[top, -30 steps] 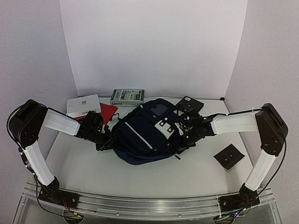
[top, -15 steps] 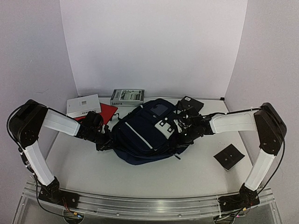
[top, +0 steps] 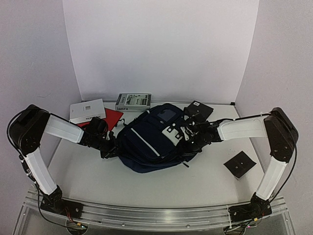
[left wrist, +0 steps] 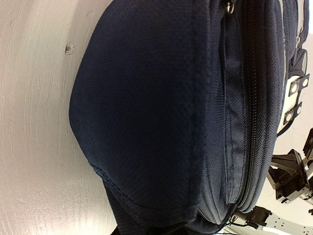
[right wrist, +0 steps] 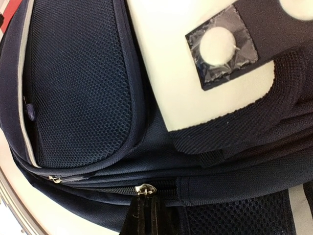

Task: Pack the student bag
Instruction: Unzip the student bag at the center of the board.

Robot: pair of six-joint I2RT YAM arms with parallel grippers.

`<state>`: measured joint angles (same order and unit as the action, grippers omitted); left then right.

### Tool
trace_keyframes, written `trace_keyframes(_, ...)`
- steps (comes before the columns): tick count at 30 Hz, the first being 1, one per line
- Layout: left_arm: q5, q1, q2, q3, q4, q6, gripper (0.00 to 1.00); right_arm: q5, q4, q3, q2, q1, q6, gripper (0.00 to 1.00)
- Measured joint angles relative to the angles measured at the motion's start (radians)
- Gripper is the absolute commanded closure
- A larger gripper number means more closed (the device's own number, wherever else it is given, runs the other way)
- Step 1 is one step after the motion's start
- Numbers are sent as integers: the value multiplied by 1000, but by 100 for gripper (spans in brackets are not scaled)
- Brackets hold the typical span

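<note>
now | 1 student bag (top: 149,144) | 2 buckles (left wrist: 295,87) | left tool (top: 110,147): cannot tell | right tool (top: 189,140): closed

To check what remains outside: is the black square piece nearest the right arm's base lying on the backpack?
No, the black square piece lies flat on the table, clearly apart from the backpack.

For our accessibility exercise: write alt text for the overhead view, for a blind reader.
A navy backpack lies on a white table, the left gripper and right gripper at its opposite sides. Behind it are a white box, a grey box, a red folder and a black pad; a second black pad lies at right.
</note>
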<state>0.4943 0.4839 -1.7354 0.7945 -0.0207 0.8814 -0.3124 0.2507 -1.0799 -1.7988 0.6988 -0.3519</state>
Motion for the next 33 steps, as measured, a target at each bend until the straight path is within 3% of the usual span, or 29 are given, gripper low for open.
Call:
trace_keyframes(13,-40,37,14,-30,59,54,100,84,150,-115,-7,196,-127,100)
trace_keyframes(23,-96,59,73,-85,94,100,100,57,243,-319,-166,327,-234,100)
trace_keyframes(33,-104,93,97,-117,134,114,100,42,214,-444,-214,362,-329,100)
